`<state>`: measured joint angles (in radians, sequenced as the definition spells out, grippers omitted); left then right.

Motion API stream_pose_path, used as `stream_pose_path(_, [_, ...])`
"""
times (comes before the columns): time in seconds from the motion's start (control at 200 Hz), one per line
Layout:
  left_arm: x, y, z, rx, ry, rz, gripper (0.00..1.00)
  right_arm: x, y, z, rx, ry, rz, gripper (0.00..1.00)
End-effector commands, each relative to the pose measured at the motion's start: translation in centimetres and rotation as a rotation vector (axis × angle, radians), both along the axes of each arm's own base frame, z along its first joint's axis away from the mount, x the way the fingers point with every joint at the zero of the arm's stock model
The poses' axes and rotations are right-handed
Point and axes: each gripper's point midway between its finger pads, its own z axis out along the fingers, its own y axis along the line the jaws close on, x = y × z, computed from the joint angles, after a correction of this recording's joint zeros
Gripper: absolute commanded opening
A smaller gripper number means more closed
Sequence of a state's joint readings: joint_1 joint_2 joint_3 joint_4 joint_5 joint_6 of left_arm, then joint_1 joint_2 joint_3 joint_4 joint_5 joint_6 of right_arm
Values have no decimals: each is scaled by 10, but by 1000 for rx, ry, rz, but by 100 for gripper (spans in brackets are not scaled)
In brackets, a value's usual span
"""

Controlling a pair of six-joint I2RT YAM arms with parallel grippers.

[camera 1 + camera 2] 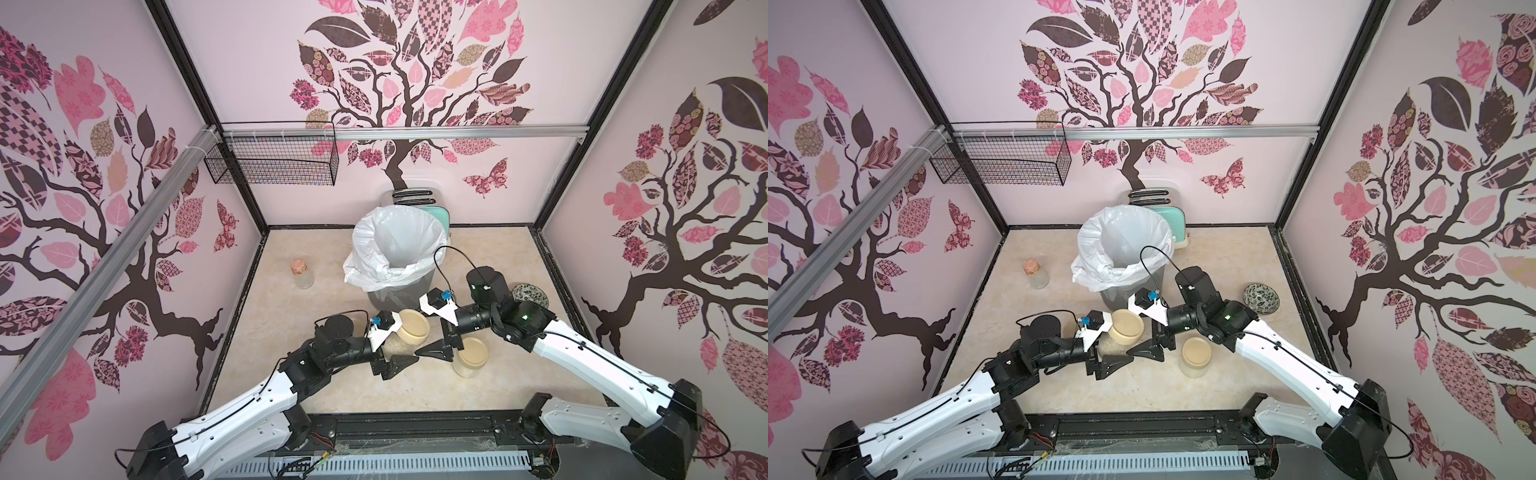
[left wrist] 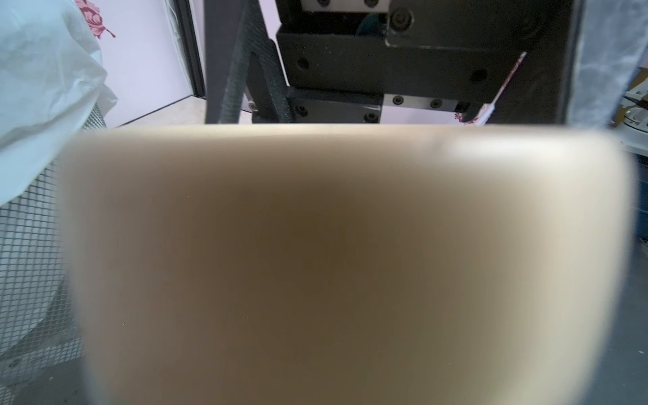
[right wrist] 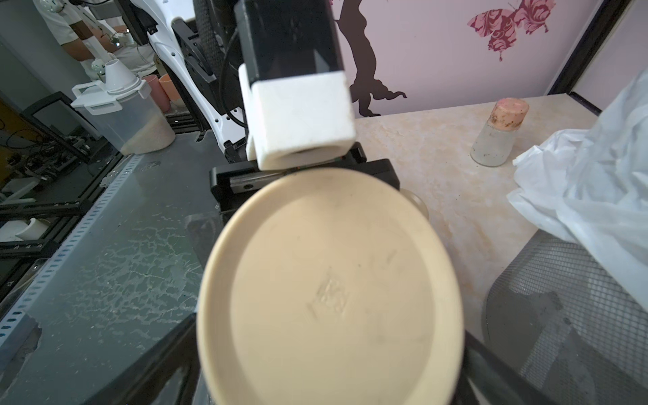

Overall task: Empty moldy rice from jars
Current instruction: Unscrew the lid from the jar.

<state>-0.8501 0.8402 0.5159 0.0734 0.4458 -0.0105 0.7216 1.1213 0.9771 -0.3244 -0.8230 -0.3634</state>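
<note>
Left claw [image 1: 397, 357] grips the tilted jar [image 1: 395, 348]; right claw [image 3: 331, 324] straddles its lid [image 1: 409, 328], can't tell if it's pinching.

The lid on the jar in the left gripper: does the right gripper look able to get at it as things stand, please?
Probably yes: the lid faces the right gripper, whose jaws flank it with nothing between; the left gripper holds the jar tilted toward it.
</note>
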Motion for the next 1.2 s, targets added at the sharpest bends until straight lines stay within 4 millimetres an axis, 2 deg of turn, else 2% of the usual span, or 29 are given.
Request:
stream_pose_path(0.0, [9, 2, 46, -118, -111, 41, 57, 5, -5, 24, 20, 17, -94, 100])
stream_pose_path(0.18, [17, 4, 43, -100, -124, 84, 58, 25, -17, 38, -7, 117, -306, 99])
stream_pose_path(0.33, [20, 1, 39, -97, -119, 85, 58, 19, -14, 44, -39, 233, -314, 99])
stream_pose_path(0.65, [20, -2, 40, -96, -123, 73, 57, 28, -4, 33, -118, 227, -411, 99])
stream_pose_path(0.96, [20, -4, 38, -90, -119, 63, 57, 35, 6, 28, -148, 253, -431, 100])
stream_pose_path(1.19, [20, -4, 39, -92, -121, 63, 56, 31, 12, 24, -149, 277, -391, 98])
